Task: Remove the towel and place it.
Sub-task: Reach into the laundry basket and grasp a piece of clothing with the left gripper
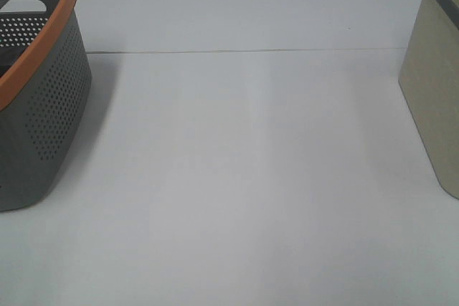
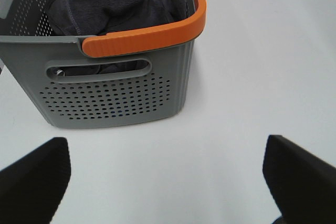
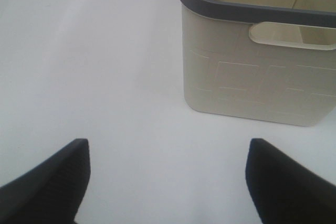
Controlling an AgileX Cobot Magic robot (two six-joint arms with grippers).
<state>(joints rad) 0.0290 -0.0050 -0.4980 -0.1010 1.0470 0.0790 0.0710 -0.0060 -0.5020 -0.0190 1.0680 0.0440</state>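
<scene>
White tabletop point(image 1: 237, 177) fills my high view, with a thin seam point(image 1: 237, 51) running across it toward the far side. At the left edge of that view sits a grey perforated basket point(image 1: 50, 105) with an orange rim. At the right edge stands a beige basket point(image 1: 434, 84) with a dark grey rim, well apart from the first.

Through the left wrist camera I see the towel point(image 2: 115, 6), dark navy-grey and bunched up inside the grey basket, lying below the orange rim. Some dark cloth also shows through the handle slot in the near wall.

My left hand point(image 2: 167, 177) hangs over the tabletop just outside that basket, its fingers point(image 2: 37, 177) spread wide with nothing between them. My right hand point(image 3: 167, 177) faces the beige basket from the tabletop side, its fingers point(image 3: 52, 182) likewise wide apart and gripping nothing. Neither hand touches a basket or the towel.
</scene>
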